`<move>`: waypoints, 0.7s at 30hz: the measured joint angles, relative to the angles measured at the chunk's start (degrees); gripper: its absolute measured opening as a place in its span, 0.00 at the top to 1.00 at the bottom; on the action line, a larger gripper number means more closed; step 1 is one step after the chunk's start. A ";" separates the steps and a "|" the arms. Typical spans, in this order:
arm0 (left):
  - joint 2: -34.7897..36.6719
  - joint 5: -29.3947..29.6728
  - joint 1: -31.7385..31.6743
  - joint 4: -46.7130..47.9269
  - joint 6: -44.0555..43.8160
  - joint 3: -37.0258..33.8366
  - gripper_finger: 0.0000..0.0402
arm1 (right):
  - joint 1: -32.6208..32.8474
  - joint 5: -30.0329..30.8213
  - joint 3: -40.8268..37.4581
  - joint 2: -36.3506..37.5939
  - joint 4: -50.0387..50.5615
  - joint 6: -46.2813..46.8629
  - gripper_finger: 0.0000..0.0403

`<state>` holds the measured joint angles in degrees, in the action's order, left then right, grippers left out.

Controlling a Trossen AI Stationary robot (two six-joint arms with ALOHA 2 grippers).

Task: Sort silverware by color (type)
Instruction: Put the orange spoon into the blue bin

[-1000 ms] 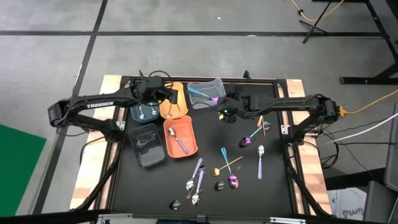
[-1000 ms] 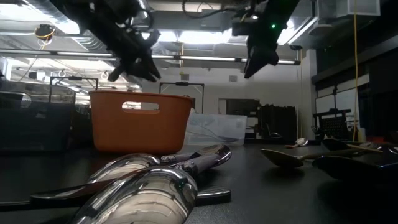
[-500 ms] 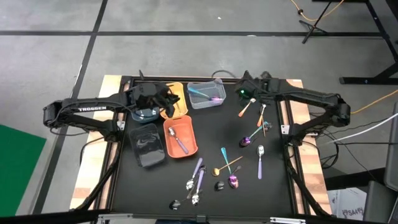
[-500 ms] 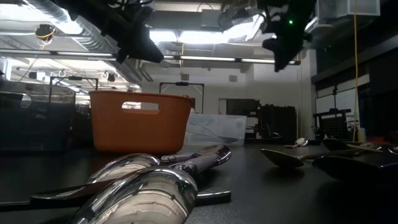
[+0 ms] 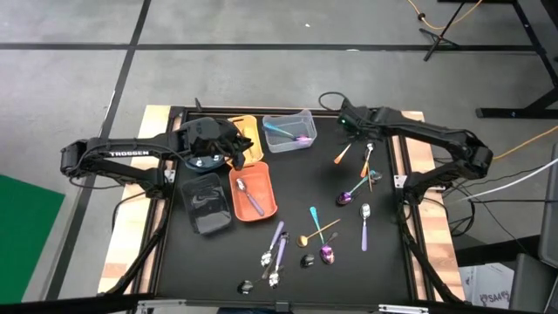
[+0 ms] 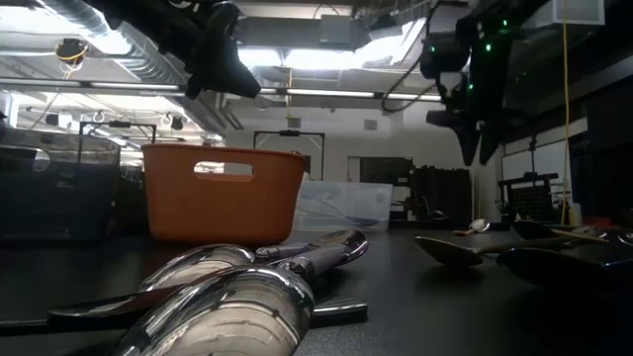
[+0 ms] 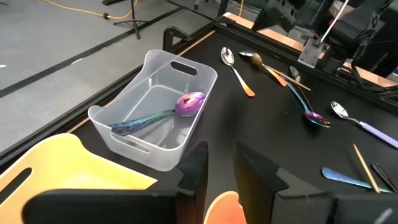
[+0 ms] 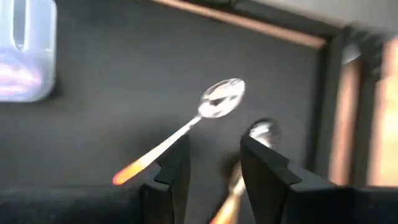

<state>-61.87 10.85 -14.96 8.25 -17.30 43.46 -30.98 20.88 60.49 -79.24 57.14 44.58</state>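
Most of the silverware lies loose on the desk (image 5: 218, 262): an orange-handled spoon (image 8: 180, 129) sits just under the right gripper (image 8: 211, 163), whose fingers stand apart with nothing between them, at the desk's far right side. More spoons and forks (image 5: 277, 251) are scattered nearer the front edge. The left gripper (image 7: 217, 163), fingers slightly parted and empty, hangs over the bins; just ahead of it a clear bin (image 7: 155, 81) holds an iridescent spoon (image 7: 163, 113), and beside it an orange bin (image 5: 266, 205) holds another spoon (image 5: 251, 199).
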 joint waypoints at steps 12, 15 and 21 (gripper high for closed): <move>0.00 0.00 0.00 -0.07 0.00 0.00 0.83 | -1.29 -5.72 -12.72 -0.54 -21.29 9.72 0.68; 0.00 0.01 0.00 -0.07 0.00 0.00 0.83 | -1.29 -5.35 -14.58 -1.41 -23.57 12.16 0.68; -0.02 0.21 0.00 -0.09 0.00 0.00 0.83 | -1.29 -5.24 -16.46 -4.63 -26.21 12.85 0.68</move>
<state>-61.89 11.06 -14.96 8.16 -17.30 43.46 -32.27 15.64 44.03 -83.87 30.93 57.43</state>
